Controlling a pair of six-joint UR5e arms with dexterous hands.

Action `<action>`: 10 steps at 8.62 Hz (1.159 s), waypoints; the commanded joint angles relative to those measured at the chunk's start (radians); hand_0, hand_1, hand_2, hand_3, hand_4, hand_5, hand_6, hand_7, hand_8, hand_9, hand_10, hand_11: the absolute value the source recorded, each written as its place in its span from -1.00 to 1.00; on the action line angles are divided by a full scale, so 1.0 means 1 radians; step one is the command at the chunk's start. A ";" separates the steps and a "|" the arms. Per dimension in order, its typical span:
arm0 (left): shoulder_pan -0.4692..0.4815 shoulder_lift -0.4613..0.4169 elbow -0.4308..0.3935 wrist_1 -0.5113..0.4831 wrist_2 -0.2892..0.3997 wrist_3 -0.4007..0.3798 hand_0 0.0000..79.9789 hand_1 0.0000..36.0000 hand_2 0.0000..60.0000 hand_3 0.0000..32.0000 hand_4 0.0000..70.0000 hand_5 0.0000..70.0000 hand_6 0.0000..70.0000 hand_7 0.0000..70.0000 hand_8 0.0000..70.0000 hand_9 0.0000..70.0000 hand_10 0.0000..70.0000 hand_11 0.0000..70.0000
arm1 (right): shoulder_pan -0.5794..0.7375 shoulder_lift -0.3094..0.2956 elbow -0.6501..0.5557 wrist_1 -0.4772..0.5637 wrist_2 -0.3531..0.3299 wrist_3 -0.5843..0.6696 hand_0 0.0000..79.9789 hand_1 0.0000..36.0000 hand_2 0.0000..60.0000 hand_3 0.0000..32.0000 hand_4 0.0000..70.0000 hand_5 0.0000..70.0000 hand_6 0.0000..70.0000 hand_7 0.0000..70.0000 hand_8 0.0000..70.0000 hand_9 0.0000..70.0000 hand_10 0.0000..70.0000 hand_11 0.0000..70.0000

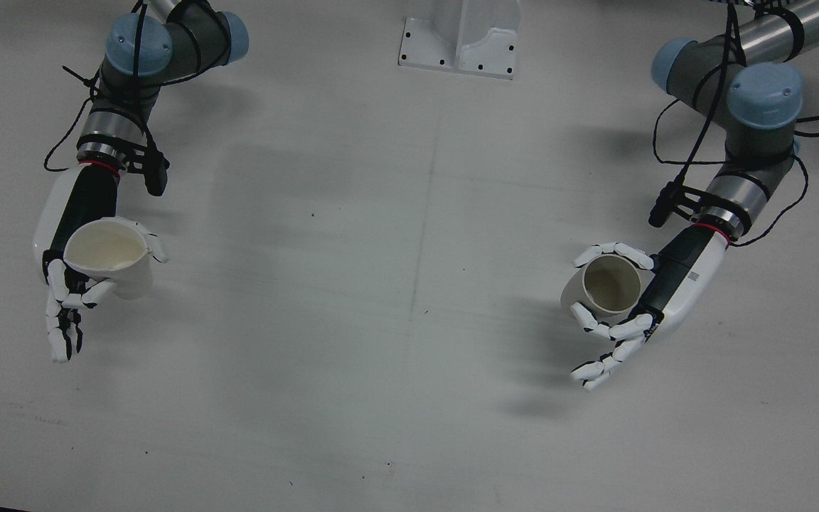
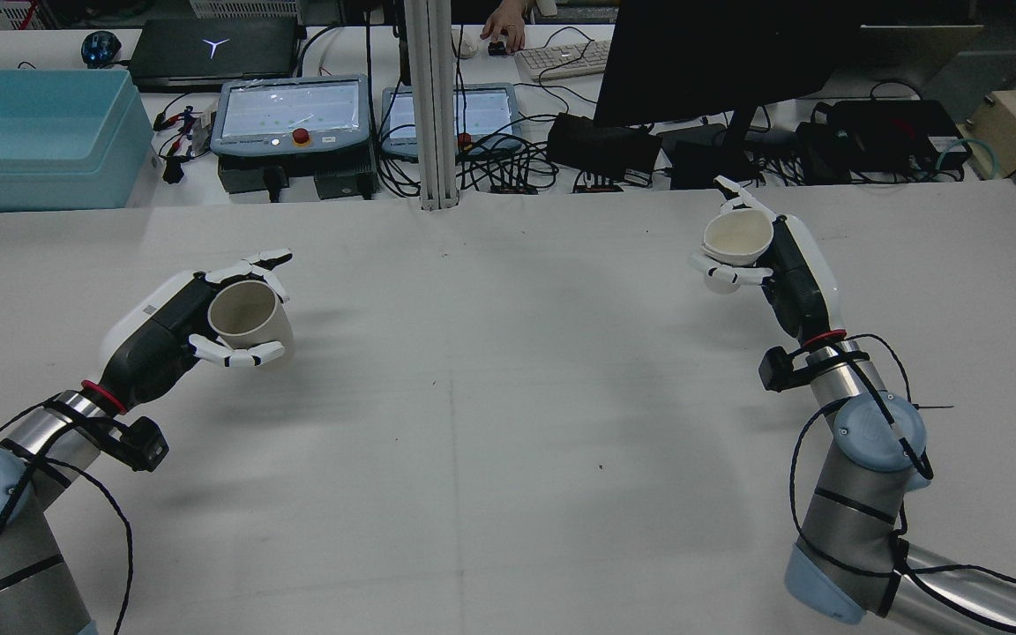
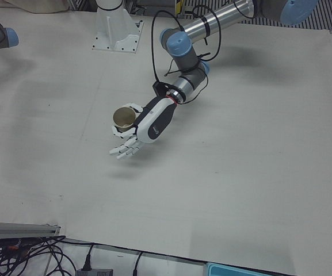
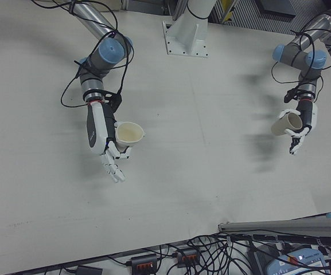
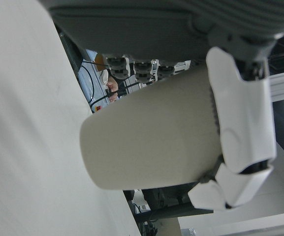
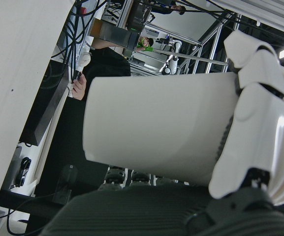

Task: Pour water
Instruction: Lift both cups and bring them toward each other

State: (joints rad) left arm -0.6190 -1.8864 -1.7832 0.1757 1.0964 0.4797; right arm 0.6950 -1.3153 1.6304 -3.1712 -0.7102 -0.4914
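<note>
My left hand (image 2: 164, 331) is shut on a white paper cup (image 2: 245, 319) with a tan inside, held upright above the table. From the front, this cup (image 1: 610, 284) sits inside the curled fingers of that hand (image 1: 669, 288). My right hand (image 2: 792, 269) is shut on a stack of nested paper cups with round rims. The front view has that stack (image 1: 106, 250) in the right hand (image 1: 68, 284), far from the first cup. The hand views show only the cups' side walls (image 5: 151, 140) (image 6: 156, 135). I cannot tell whether the single cup or the stack holds water.
A white mounting bracket (image 1: 461, 39) stands at the table's robot-side edge. Beyond the far edge are a blue bin (image 2: 32, 132), teach pendants (image 2: 292, 110), a monitor (image 2: 720, 53) and cables. A person's hand (image 2: 505, 31) rests by a keyboard there.
</note>
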 commanded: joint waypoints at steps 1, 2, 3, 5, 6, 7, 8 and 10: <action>0.085 -0.192 0.011 0.079 0.002 0.091 0.37 0.50 0.68 -1.00 0.13 0.70 -0.77 -0.47 -0.83 -0.74 -0.87 -0.75 | 0.004 0.016 0.078 0.000 0.002 -0.059 0.31 0.18 -0.17 -1.00 -0.31 1.00 -0.70 -0.55 -0.82 -0.69 -0.79 -0.65; 0.120 -0.210 0.025 0.088 -0.001 0.091 0.38 0.52 0.68 -1.00 0.15 0.71 -0.75 -0.46 -0.83 -0.74 -0.87 -0.75 | 0.004 0.033 0.123 0.000 0.000 -0.100 0.31 0.19 -0.15 -1.00 -0.32 1.00 -0.70 -0.54 -0.82 -0.69 -0.78 -0.64; 0.124 -0.215 0.027 0.088 -0.003 0.091 0.38 0.51 0.66 -1.00 0.15 0.70 -0.75 -0.46 -0.83 -0.73 -0.86 -0.75 | 0.004 0.051 0.178 0.000 0.000 -0.157 0.33 0.23 -0.16 -1.00 -0.30 1.00 -0.69 -0.53 -0.83 -0.70 -0.79 -0.65; 0.125 -0.224 0.027 0.090 -0.003 0.092 0.37 0.50 0.66 -1.00 0.15 0.70 -0.75 -0.46 -0.82 -0.73 -0.86 -0.74 | -0.030 0.076 0.300 0.000 0.000 -0.353 0.36 0.28 -0.17 -1.00 -0.28 1.00 -0.69 -0.51 -0.85 -0.73 -0.81 -0.67; 0.133 -0.227 0.021 0.091 -0.003 0.105 0.38 0.51 0.66 -1.00 0.15 0.70 -0.75 -0.45 -0.82 -0.73 -0.86 -0.74 | -0.067 0.109 0.322 0.000 0.000 -0.427 0.36 0.30 -0.15 -1.00 -0.29 1.00 -0.69 -0.52 -0.86 -0.74 -0.81 -0.67; 0.145 -0.229 0.015 0.091 -0.003 0.106 0.38 0.52 0.67 -1.00 0.15 0.70 -0.75 -0.46 -0.82 -0.73 -0.86 -0.74 | -0.101 0.125 0.353 0.000 -0.002 -0.513 0.36 0.33 -0.12 -1.00 -0.28 1.00 -0.68 -0.51 -0.86 -0.74 -0.81 -0.67; 0.174 -0.229 0.007 0.093 -0.004 0.108 0.38 0.52 0.67 -1.00 0.14 0.69 -0.75 -0.46 -0.83 -0.73 -0.86 -0.74 | -0.115 0.117 0.394 0.000 -0.003 -0.600 0.38 0.36 -0.13 -1.00 -0.27 1.00 -0.68 -0.51 -0.87 -0.76 -0.81 -0.67; 0.205 -0.237 -0.012 0.099 -0.006 0.132 0.38 0.53 0.66 -1.00 0.13 0.70 -0.76 -0.47 -0.83 -0.74 -0.87 -0.75 | -0.121 0.091 0.488 -0.025 -0.020 -0.726 0.39 0.38 -0.12 -1.00 -0.35 1.00 -0.73 -0.58 -0.92 -0.83 -0.83 -0.69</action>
State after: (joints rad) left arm -0.4489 -2.1146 -1.7778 0.2694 1.0927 0.5897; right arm 0.5902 -1.2067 2.0188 -3.1723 -0.7127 -1.0641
